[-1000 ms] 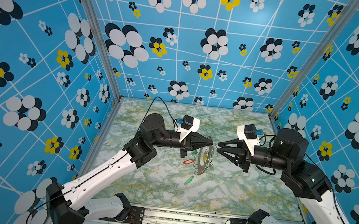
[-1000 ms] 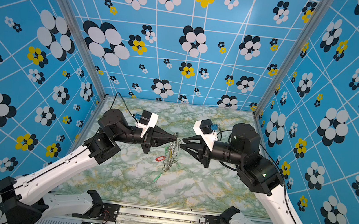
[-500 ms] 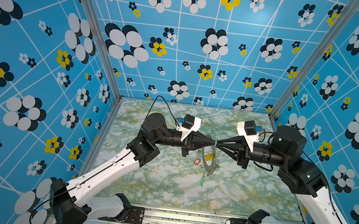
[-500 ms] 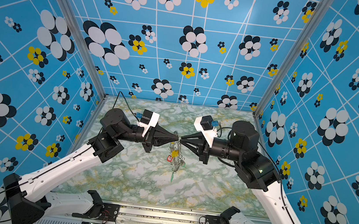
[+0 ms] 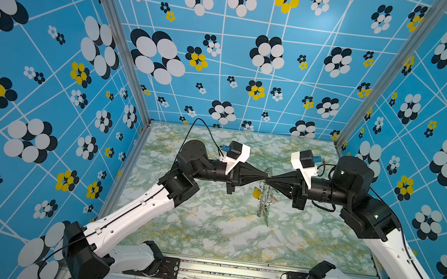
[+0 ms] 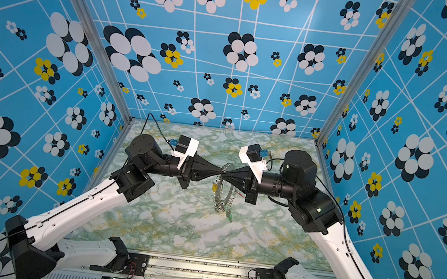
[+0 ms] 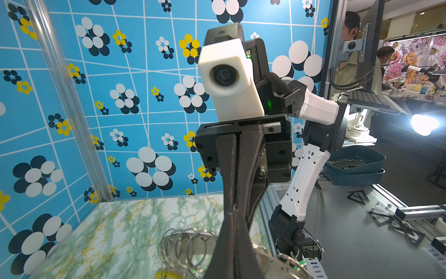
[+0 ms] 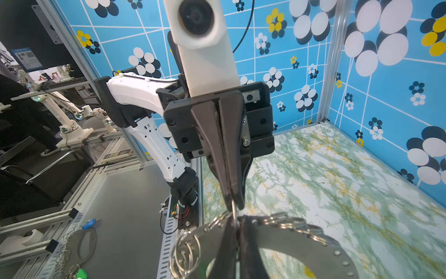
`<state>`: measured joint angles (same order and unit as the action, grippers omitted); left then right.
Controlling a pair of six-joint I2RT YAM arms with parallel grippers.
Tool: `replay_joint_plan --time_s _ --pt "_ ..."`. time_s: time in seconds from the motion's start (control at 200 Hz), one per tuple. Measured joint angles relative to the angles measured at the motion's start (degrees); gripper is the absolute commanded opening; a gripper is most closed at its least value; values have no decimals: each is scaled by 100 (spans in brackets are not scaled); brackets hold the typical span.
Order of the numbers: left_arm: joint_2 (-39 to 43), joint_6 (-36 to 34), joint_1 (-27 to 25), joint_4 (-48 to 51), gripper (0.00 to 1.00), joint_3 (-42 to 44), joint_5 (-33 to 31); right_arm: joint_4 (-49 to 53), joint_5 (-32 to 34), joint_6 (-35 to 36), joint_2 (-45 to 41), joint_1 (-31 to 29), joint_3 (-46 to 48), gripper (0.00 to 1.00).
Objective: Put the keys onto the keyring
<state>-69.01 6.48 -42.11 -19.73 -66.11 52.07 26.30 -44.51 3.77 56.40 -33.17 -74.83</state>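
Note:
The keyring [image 5: 265,200] [image 6: 223,196], a grey disc fringed with wire loops, hangs on edge above the marble table in both top views. Keys dangle from it by a yellow tag [image 5: 256,192], a green tag [image 5: 266,222] and a reddish tag [image 6: 240,195]. My left gripper [image 5: 266,176] [image 6: 220,172] and right gripper [image 5: 270,179] [image 6: 224,174] meet tip to tip at its top rim. Both are shut on the keyring. The left wrist view shows my left gripper [image 7: 233,217] pinching beside the wire loops [image 7: 188,244]. The right wrist view shows my right gripper [image 8: 235,221] clamped over the disc [image 8: 301,241].
Patterned blue walls close the marble table [image 5: 206,230] at the back and both sides. Outside the cell, another ring with tagged keys [image 8: 79,244] lies on the grey bench. A dark blue tray [image 7: 354,164] sits there too.
The right gripper, open and apart a second ago, has moved in to the left gripper's tips and shut. The keyring has shifted right and hangs between both grippers.

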Motion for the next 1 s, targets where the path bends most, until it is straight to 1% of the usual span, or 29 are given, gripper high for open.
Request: replay_joint_plan --time_s 0.685,0.73,0.8,1.0 --pt "0 -15 -2 94 0 -39 -17 -17 0 -13 -35 0 22 0" --pt "0 -26 -2 114 0 -46 -17 -9 0 -15 -35 0 22 8" --pt "0 -48 -2 175 0 -81 -4 0 -20 -22 -35 24 22 15" --pt "-2 -155 -2 302 0 -146 2 -35 -295 -170 -37 254 22 22"
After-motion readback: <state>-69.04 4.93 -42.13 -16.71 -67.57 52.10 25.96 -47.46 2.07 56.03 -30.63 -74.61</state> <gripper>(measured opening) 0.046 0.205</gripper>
